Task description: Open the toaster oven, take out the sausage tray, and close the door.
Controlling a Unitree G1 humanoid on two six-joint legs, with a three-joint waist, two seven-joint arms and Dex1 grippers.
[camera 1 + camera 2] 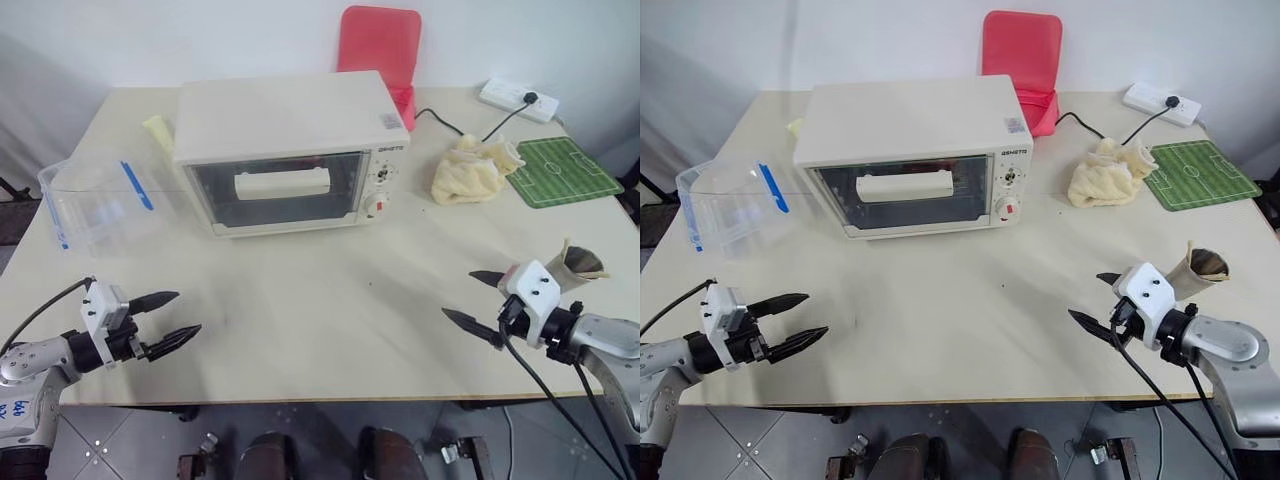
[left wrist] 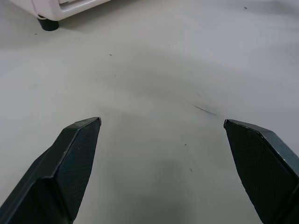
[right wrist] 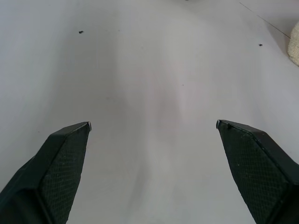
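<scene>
The cream-white toaster oven (image 1: pixel 290 150) stands at the back middle of the table, its door (image 1: pixel 278 190) shut and the wide cream handle (image 1: pixel 282 184) across the dark glass. The sausage tray is hidden inside. My left gripper (image 1: pixel 188 313) hovers open above the table's front left, pointing right, well short of the oven. Over the front right, my right gripper (image 1: pixel 459 297) is open too, pointing left, nothing between its fingers. A foot and lower corner of the toaster oven (image 2: pixel 46 18) show in the left wrist view.
A clear plastic box with a blue strip (image 1: pixel 95 200) sits left of the oven. Right of it lie a crumpled yellowish cloth (image 1: pixel 472 168), a green mat (image 1: pixel 562 170) and a power strip (image 1: pixel 518 98). A red container (image 1: pixel 382 50) stands behind. A paper cup (image 1: pixel 578 262) lies near my right gripper.
</scene>
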